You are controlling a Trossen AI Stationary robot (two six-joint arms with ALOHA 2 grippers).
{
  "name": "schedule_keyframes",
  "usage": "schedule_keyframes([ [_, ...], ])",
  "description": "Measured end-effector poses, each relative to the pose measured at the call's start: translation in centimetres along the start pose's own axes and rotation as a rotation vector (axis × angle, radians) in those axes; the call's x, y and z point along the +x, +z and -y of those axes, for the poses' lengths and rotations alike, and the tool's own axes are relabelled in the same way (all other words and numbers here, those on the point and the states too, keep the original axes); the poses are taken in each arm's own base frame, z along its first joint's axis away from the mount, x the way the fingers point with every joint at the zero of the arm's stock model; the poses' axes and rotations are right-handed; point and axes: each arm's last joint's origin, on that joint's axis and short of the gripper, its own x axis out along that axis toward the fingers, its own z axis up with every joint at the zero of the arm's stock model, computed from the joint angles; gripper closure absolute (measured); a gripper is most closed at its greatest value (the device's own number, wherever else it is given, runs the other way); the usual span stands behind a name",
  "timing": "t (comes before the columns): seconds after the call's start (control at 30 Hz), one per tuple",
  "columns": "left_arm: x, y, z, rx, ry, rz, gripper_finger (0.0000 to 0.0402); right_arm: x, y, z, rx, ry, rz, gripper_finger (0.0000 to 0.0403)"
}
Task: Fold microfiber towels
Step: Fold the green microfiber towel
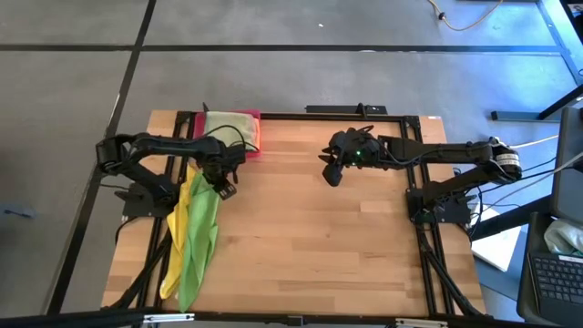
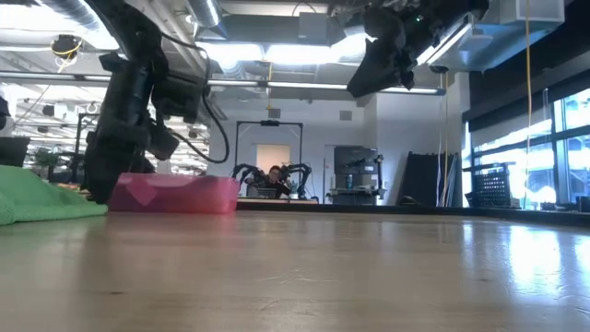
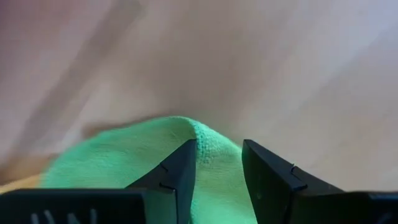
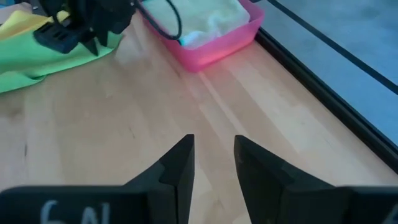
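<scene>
A bright green towel [image 1: 199, 228] lies rumpled along the table's left side, on top of a yellow towel [image 1: 170, 269]. My left gripper [image 1: 221, 187] points down at the green towel's far end. It is open, and a raised fold of the green cloth [image 3: 205, 140] stands between its fingers. My right gripper [image 1: 330, 173] hangs open in the air over the table's far middle, with nothing between its fingers [image 4: 214, 155]. A pale folded towel [image 4: 211, 18] lies in the pink tray [image 1: 252, 137]. My left gripper comes at the green towel from above, its fingers [image 3: 180, 168] on either side of a raised fold at the towel's far end. Whether the fingers touch the cloth, I cannot tell. The towel lies on the table.
The pink tray [image 2: 175, 194] stands at the far left, just beyond my left gripper. Black frame rails [image 1: 301, 115] run along the table's edges. Bare wood [image 1: 319, 246] stretches across the middle and the right.
</scene>
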Motion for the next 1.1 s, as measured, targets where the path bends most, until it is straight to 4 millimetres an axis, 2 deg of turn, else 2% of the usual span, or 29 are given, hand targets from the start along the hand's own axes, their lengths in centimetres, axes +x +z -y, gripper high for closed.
schedule_keyframes([
  [0.3, 1.6, 0.1, 0.1, -0.009, -0.031, -0.056, 0.0279, 0.0, 0.0, 0.2, 0.005, -0.007, -0.001, 0.0287],
  [0.5, 1.7, -0.3, 1.0, -0.038, -0.022, -0.055, 0.0292, 0.0, 0.0, 0.2, 0.01, 0.018, -0.011, 0.0287],
  [0.63, 1.8, -0.5, 2.1, -0.024, -0.025, -0.038, 0.0319, 0.0, -0.1, 0.1, 0.001, 0.019, -0.019, 0.0287],
  [0.8, 2.0, -0.9, 3.5, -0.028, -0.067, -0.039, 0.0389, 0.0, -0.2, 0.2, -0.045, 0.018, -0.029, 0.0287],
  [0.97, 1.7, -1.2, 5.0, -0.014, -0.072, -0.025, 0.0399, 0.0, -0.4, 0.2, -0.084, 0.038, -0.057, 0.0287],
  [1.1, 0.4, -0.7, 6.4, -0.01, -0.092, 0.025, 0.0401, 0.0, -0.4, 0.2, -0.146, 0.039, -0.055, 0.0287],
])
